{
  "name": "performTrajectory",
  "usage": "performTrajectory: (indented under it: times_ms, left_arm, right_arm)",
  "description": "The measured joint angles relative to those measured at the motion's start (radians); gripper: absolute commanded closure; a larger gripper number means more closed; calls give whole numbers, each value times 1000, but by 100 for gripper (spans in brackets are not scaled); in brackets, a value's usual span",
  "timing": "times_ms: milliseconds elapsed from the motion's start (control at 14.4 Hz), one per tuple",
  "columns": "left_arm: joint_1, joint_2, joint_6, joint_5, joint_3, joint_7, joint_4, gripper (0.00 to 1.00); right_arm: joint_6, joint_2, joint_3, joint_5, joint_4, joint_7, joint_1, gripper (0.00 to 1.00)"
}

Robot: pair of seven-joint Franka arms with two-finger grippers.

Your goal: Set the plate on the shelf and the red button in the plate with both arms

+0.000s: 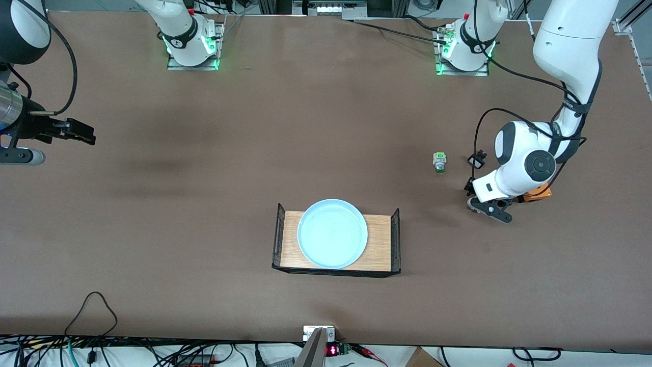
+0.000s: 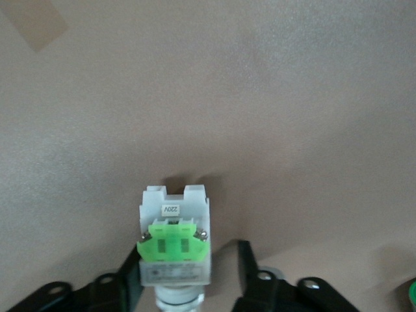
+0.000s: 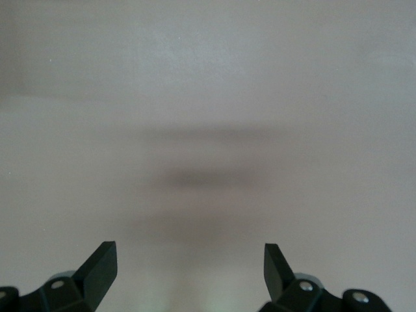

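The light blue plate (image 1: 332, 233) lies on a wooden tray (image 1: 379, 242) in the middle of the table. My left gripper (image 1: 481, 201) is low over the table toward the left arm's end. In the left wrist view my left gripper (image 2: 187, 263) is open around a small button part (image 2: 174, 244) with a whitish body and a bright green end block. Its cap is hidden. One finger (image 2: 129, 279) is against the body and the other stands apart from it. My right gripper (image 1: 84, 133) is open and empty, waiting at the right arm's end, and it also shows in the right wrist view (image 3: 188, 257).
A green-capped button (image 1: 439, 162) stands on the table beside the left gripper, farther from the front camera; its edge shows in the left wrist view (image 2: 411, 296). A small black-and-white part (image 1: 476, 160) lies next to it. The tray has black wire end walls (image 1: 278, 234).
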Motion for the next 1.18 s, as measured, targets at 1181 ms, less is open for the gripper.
performTrajectory:
  times_ms: [1181]
  left_arm:
    - [-27, -133, -674, -39, -238, -482, 556, 80]
  right_arm:
    - [21, -54, 1, 7, -14, -3, -12, 0]
